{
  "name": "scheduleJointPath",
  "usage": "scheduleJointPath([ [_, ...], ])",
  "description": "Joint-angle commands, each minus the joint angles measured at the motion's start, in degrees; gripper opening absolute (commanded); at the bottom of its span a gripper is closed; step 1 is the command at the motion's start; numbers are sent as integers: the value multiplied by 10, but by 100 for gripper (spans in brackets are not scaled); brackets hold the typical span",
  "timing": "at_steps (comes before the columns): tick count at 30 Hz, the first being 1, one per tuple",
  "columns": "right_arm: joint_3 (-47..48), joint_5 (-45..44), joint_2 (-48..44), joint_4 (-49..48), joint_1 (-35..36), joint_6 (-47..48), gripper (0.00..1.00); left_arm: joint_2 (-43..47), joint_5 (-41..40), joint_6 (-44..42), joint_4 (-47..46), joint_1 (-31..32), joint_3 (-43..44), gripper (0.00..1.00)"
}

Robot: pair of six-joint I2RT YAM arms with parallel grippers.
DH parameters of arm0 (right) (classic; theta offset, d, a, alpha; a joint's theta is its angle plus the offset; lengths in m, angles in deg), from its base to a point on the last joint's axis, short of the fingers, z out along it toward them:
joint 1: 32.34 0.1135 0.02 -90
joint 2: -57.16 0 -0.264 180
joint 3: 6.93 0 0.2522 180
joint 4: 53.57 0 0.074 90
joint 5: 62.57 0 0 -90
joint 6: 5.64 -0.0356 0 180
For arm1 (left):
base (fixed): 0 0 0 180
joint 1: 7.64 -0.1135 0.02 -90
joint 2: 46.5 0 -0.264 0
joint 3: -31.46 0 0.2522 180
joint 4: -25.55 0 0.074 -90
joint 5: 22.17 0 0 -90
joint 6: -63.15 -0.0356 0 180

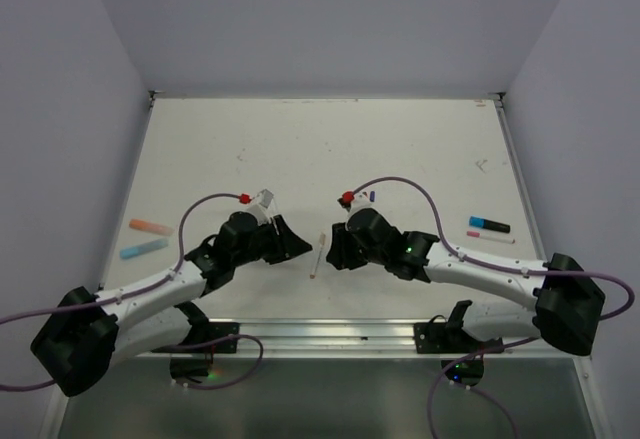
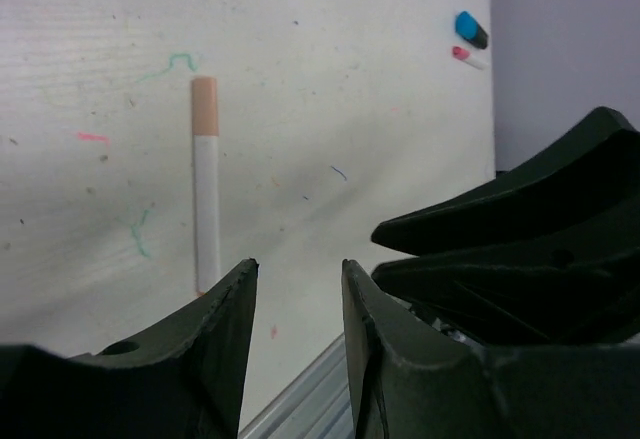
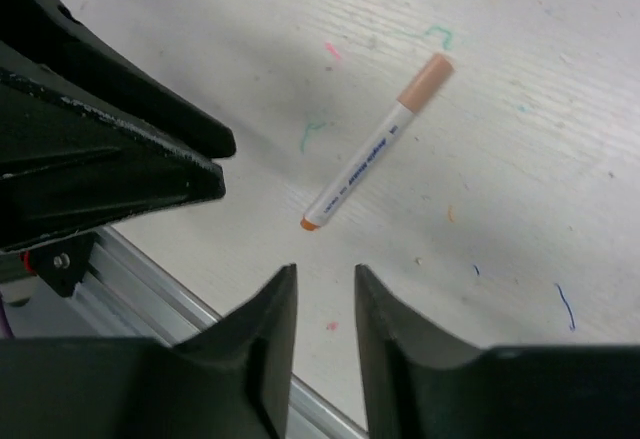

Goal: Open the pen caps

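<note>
- The tan pen cap (image 3: 427,81) is seen seated on its white pen barrel (image 3: 355,169), which is laid flat on the bench (image 1: 400,149) between the two pincers.
- The left pincer (image 2: 298,267) is held apart, with nothing gripped.
- The right pincer (image 3: 325,271) is parted narrowly and is empty.
- A blue cap (image 1: 478,223) is seen near the bench's right edge.

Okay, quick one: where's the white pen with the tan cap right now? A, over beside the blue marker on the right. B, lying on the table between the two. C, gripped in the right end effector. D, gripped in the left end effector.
B: the white pen with its tan cap lies flat on the table, while the left end effector and right end effector are both open and empty.
</note>
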Motion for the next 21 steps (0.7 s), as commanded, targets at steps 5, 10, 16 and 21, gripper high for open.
scheduleJointPath([
  [5,38,-104,-78,129,-32,-31,45,-106,-110,-91,157,52,124,42],
  [10,47,-147,-130,223,-57,-41,58,-180,-209,-102,226,108,195,42],
  [16,43,-141,-174,258,-93,-33,60,-292,-301,-96,293,173,282,39],
  [21,44,-143,-204,282,-101,-24,60,-371,-393,-70,378,217,333,37],
])
